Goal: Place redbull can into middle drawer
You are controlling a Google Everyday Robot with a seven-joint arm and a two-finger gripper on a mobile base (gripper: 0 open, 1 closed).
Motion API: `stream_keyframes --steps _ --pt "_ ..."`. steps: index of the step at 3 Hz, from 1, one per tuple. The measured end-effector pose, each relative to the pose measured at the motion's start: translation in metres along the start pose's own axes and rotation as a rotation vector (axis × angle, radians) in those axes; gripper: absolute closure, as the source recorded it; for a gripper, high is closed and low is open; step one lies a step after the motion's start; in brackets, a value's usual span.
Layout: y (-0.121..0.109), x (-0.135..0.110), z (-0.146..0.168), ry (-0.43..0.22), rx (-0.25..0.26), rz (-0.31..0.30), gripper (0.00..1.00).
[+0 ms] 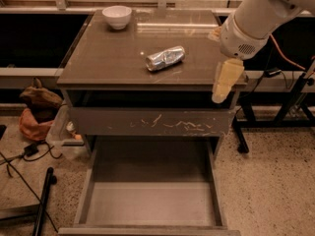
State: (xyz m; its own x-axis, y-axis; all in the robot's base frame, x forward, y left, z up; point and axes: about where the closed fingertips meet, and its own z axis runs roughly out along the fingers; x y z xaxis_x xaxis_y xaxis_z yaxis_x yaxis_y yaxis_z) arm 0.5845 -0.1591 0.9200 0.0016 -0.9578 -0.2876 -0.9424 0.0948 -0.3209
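The redbull can point(165, 58) is a slim shiny silver can lying on its side near the middle of the brown cabinet top point(108, 63). The middle drawer point(150, 200) is pulled out below, wide and shallow, with a bare flat floor. My gripper point(224, 82) hangs at the right front edge of the cabinet top, to the right of the can and apart from it. Its pale yellowish fingers point(225, 79) point down over the cabinet's right front corner. It holds nothing.
A white bowl point(117, 16) stands at the back left of the cabinet top. The scratched upper drawer front point(150, 122) is closed above the open drawer. A brown bag point(39, 107), cables and a black pole point(42, 200) lie on the floor at left. Black stand legs point(275, 117) are at right.
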Motion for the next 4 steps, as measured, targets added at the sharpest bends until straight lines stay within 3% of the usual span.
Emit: stream_keyframes --steps 1,3,4 --pt "-0.022 -0.016 0.069 -0.059 -0.067 -0.024 0.00" --pt "-0.028 -0.020 0.073 -0.060 -0.055 -0.038 0.00" --pt "-0.057 -0.031 0.080 -0.069 -0.012 -0.101 0.00"
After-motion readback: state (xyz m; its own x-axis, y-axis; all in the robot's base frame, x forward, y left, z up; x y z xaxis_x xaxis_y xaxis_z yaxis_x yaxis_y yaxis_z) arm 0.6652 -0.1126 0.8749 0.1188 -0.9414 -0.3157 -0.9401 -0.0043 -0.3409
